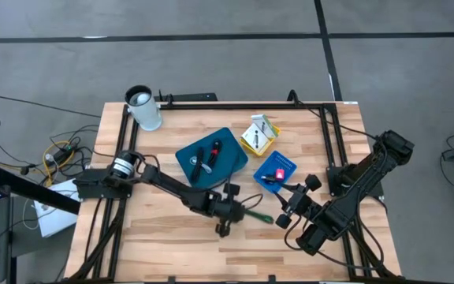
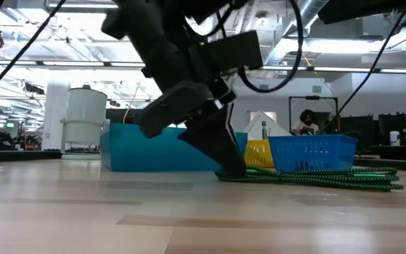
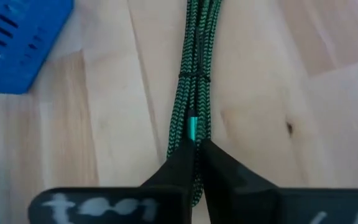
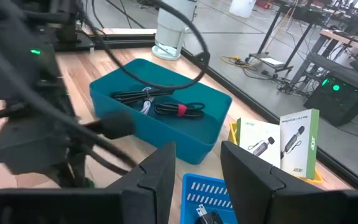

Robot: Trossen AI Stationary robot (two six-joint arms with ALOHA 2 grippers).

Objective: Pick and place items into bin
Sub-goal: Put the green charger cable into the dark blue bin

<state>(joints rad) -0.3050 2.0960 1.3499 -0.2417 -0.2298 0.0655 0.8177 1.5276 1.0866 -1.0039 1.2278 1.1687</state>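
Gripping a green braided cord (image 3: pixel 194 81) on the counter (image 1: pixel 172 237), the left tool (image 1: pixel 228 214) is pinched closed; teal bin (image 1: pixel 231 163) already holds cables (right tool (image 1: pixel 290 207) idles half-open, empty).

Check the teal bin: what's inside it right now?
The teal bin holds coiled black cables, one bundle tied with a red strap. The bin's near wall hides part of the floor in the right wrist view, so anything lying there can't be seen.
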